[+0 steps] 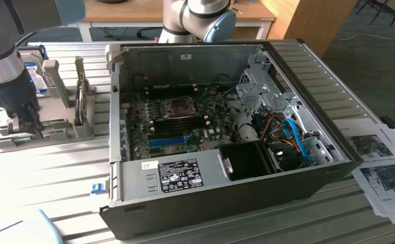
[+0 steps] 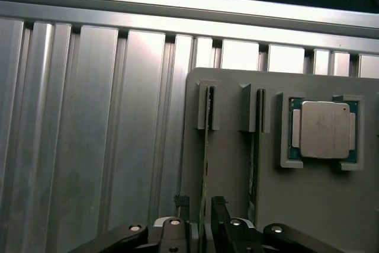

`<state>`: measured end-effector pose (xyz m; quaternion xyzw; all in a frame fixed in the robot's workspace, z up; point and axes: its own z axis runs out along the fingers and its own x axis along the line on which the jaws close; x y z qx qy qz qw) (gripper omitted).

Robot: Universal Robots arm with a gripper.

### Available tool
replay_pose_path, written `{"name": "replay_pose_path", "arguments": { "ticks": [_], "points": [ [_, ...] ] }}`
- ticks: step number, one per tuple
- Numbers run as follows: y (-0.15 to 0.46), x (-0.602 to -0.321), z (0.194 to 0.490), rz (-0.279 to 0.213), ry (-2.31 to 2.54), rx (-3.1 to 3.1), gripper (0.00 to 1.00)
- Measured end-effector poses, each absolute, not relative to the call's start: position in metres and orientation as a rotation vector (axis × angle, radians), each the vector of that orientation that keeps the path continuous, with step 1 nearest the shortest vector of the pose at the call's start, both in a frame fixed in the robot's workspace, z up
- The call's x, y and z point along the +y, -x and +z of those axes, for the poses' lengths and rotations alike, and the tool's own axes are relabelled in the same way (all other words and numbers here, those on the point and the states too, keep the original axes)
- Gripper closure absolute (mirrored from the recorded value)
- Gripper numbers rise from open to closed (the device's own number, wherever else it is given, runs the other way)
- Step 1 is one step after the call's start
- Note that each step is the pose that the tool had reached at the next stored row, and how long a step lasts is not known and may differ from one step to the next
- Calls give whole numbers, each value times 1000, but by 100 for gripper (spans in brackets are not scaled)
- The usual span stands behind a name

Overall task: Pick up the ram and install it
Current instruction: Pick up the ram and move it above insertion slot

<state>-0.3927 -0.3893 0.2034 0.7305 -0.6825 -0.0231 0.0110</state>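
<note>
At nine o'clock in the exterior view, the robot arm's gripper (image 1: 29, 127) reaches down into a grey parts holder (image 1: 62, 133) on the ribbed aluminium table (image 1: 48, 173). An open computer case (image 1: 218, 208) sits at the centre with its motherboard (image 1: 177, 122) exposed, and loose papers (image 1: 387, 173) lie at three o'clock. In the wrist view the ram (image 2: 205, 146), a thin green stick, stands on edge in a slot of the holder. The gripper's two fingers (image 2: 180, 205) are only a little apart, one on each side of the stick, not clamped on it. A second stick (image 2: 254, 164) stands in the neighbouring slot, and a silver processor chip (image 2: 323, 130) rests in a pocket beside that.
</note>
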Motion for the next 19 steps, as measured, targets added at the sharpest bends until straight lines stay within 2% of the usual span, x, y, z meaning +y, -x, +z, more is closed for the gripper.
{"name": "replay_pose_path", "arguments": {
  "ticks": [19],
  "points": [
    [388,-389,202,-72,-2279,-2129,72]
  ]
}}
